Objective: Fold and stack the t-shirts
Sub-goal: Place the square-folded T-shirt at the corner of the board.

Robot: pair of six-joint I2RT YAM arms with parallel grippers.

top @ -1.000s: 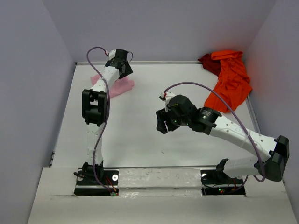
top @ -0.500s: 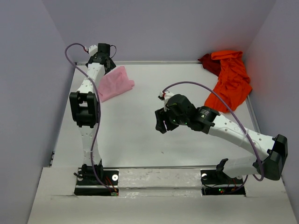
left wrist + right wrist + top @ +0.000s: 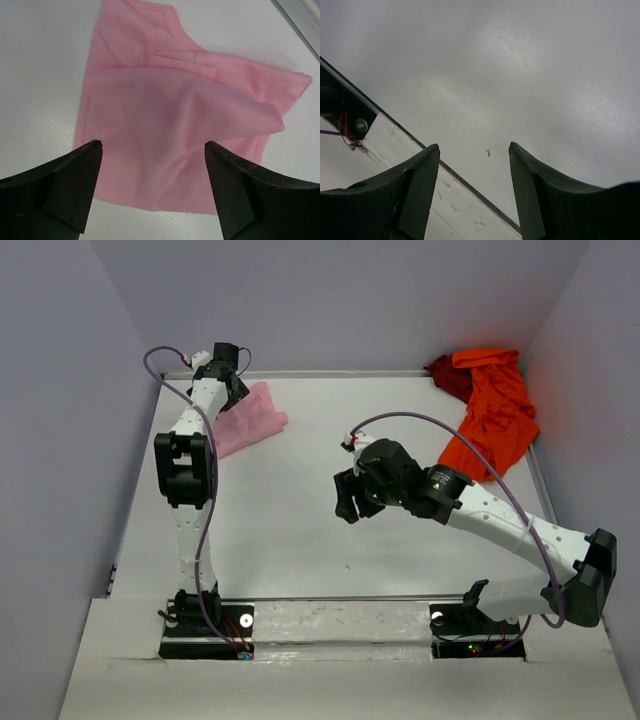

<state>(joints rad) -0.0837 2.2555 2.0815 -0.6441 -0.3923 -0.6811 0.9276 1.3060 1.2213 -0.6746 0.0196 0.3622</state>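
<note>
Top: pink t-shirt (image 3: 252, 420) folded, far left of table (image 3: 300, 550); orange-red t-shirt (image 3: 497, 420) crumpled far right, touching dark red t-shirt (image 3: 446, 374).
Left wrist: left gripper (image 3: 152, 147) spread wide, empty, above pink t-shirt. Cloth likely light, limp; pinch an edge.
Right wrist: right gripper (image 3: 474, 150) parted, empty, over table.

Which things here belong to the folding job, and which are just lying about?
Job: pink shirt, orange shirt, dark red shirt.
Lying about: only a small speck on the table.
</note>
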